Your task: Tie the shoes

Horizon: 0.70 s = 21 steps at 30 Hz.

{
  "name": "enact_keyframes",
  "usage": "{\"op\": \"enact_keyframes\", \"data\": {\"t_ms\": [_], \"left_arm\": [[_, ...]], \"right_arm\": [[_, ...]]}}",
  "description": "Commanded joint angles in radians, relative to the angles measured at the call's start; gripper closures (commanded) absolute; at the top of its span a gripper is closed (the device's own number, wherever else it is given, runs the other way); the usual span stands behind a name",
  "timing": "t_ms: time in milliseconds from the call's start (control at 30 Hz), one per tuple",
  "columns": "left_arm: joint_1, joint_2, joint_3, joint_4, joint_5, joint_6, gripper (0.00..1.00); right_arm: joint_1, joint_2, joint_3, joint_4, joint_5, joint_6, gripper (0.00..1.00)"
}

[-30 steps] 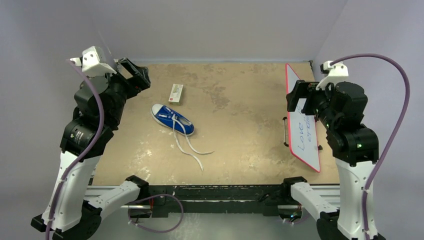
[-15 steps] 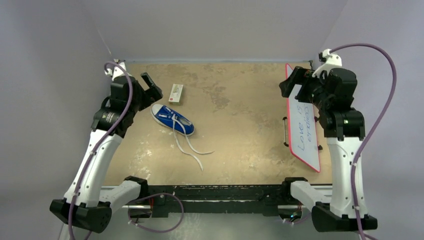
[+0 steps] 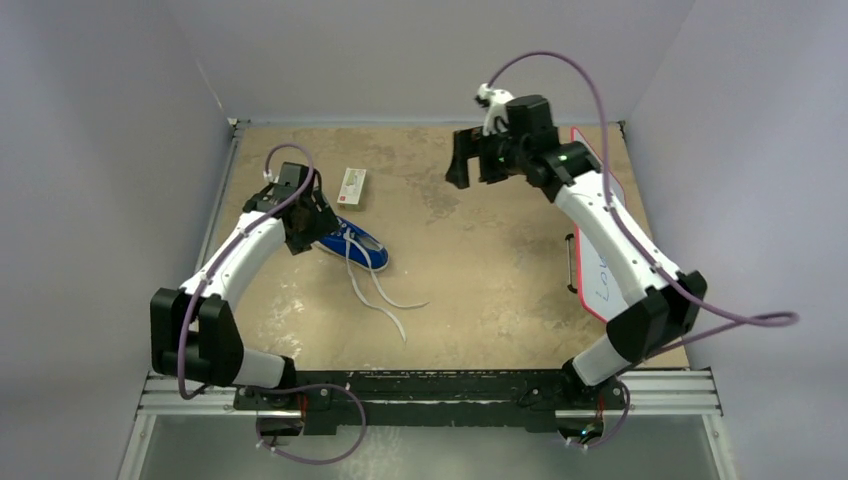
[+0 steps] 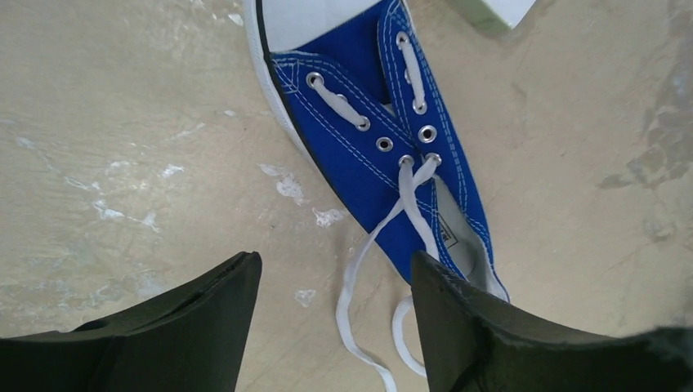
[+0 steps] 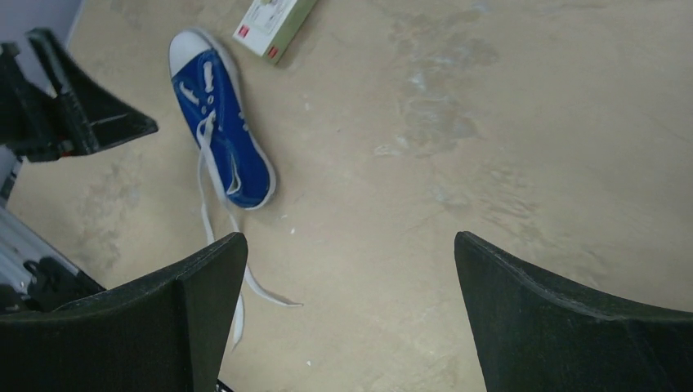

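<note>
Blue sneaker (image 3: 345,238) lies on the left of the desk (image 3: 490,280), toe near the small white box (image 3: 352,186). White laces (image 3: 385,297) are untied and trail toward the near edge. Left claw (image 4: 331,273) is open, empty, just above the shoe. Right claw (image 5: 350,241) is open, well apart. Best move: left pinches one lace close below the top eyelets, not the canvas, and right comes in for the other.

Small white box (image 3: 352,186) — green-sided, red-framed whiteboard (image 3: 605,290), scuffed tan table (image 3: 480,260)

L pincer (image 4: 333,268) reached out, now over sneaker (image 4: 368,163); R pincer (image 5: 350,245) swung inward toward it too.
</note>
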Motion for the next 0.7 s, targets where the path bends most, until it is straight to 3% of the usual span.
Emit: {"op": "enact_keyframes", "data": {"t_ms": [0, 67, 167, 500, 667], "left_arm": [[0.042, 0.044, -0.032, 0.142, 0.103, -0.045, 0.36], [0.069, 0.091, -0.030, 0.194, 0.155, -0.054, 0.36], [0.086, 0.171, -0.012, 0.277, 0.202, -0.061, 0.29], [0.085, 0.436, 0.146, 0.303, 0.270, 0.037, 0.12], [0.067, 0.496, 0.167, 0.315, 0.346, 0.054, 0.10]], "right_arm": [[0.090, 0.053, 0.082, 0.003, -0.028, -0.095, 0.01], [0.107, 0.068, 0.084, -0.006, -0.041, -0.114, 0.01], [0.118, 0.070, 0.050, 0.013, -0.067, -0.137, 0.01], [0.119, 0.139, 0.051, -0.021, -0.115, -0.199, 0.01], [0.119, 0.159, 0.038, 0.006, -0.140, -0.199, 0.01]]}}
